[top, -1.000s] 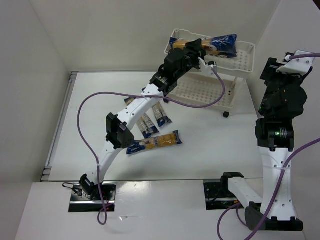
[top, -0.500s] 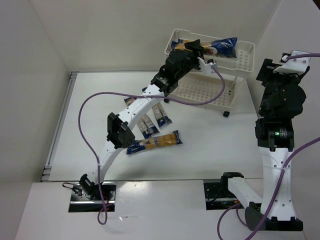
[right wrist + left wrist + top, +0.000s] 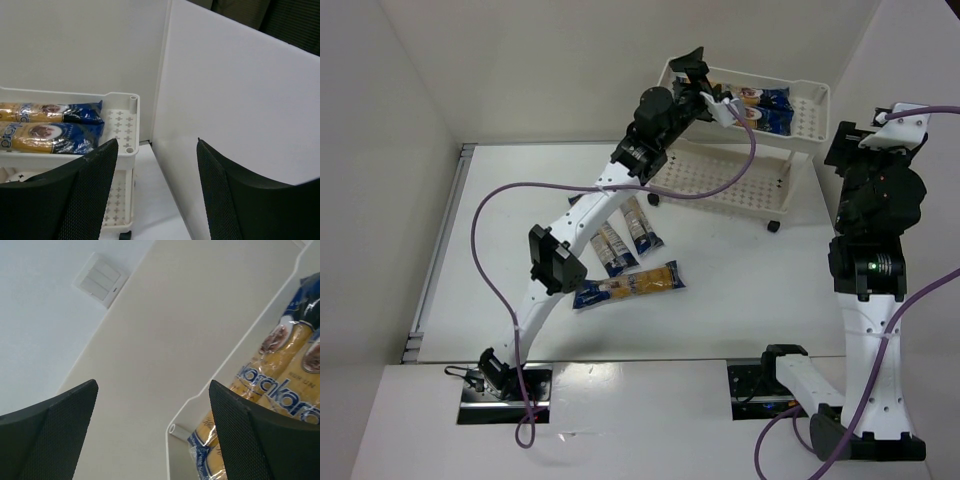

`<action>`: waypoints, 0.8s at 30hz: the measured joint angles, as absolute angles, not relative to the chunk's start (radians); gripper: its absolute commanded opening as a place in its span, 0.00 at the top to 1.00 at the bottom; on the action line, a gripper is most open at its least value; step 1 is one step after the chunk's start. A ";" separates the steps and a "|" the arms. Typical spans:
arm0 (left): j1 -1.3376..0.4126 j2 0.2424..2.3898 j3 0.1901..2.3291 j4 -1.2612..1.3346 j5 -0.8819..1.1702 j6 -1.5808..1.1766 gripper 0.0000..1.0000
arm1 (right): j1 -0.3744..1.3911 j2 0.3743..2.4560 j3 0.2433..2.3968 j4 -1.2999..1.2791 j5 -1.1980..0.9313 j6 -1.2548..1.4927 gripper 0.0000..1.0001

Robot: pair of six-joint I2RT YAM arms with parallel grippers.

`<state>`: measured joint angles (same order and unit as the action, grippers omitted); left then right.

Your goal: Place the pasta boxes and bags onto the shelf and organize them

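The shelf (image 3: 806, 128) stands at the back of the table. Two pasta bags (image 3: 761, 103) lie side by side in its top tray. My left gripper (image 3: 700, 78) hangs open above the tray's left end and holds nothing. In the left wrist view, the same gripper (image 3: 152, 435) frames the tray rim (image 3: 235, 357) and the bags (image 3: 280, 385). Three more pasta bags lie on the table under the left arm: (image 3: 613, 248), (image 3: 642, 230), (image 3: 628, 284). My right gripper (image 3: 157, 190) is open and empty. It is right of the shelf (image 3: 120, 125), facing the two shelved bags (image 3: 50, 137).
A white side wall (image 3: 240, 100) stands close on the right of the shelf. The shelf's lower tray (image 3: 720, 178) holds nothing that I can see. The left arm (image 3: 582, 222) reaches over the bags on the table. A wall switch (image 3: 100, 280) shows behind.
The left gripper went from shut on a pasta bag to open. The bag now lies in the top tray, and the gripper has risen up and left. The right arm barely moved.
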<state>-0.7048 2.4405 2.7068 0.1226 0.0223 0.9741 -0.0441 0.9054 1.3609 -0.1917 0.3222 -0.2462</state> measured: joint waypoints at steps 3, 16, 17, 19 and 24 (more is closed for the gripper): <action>-0.698 2.440 2.718 0.136 0.018 0.941 0.01 | -0.044 0.907 1.359 -0.199 0.312 -0.239 0.29; -0.685 2.249 2.721 0.130 -0.218 0.655 0.00 | -0.032 0.989 1.447 -0.302 0.010 -0.239 0.07; -0.671 2.209 2.721 0.108 -0.251 0.607 0.00 | -0.020 1.015 1.478 -0.321 -0.030 -0.251 0.07; -0.619 2.104 2.692 0.046 -0.312 0.511 0.00 | 0.020 1.074 1.539 -0.365 -0.102 -0.279 0.07; -0.437 1.650 2.149 0.016 -0.445 0.382 0.00 | 0.233 1.242 1.652 -0.480 -0.187 -0.396 0.06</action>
<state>-0.4370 1.6497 2.1494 0.0162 -0.4446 0.3824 0.2329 1.2423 1.6516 -0.4805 -0.1871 -0.3962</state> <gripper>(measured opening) 1.001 0.931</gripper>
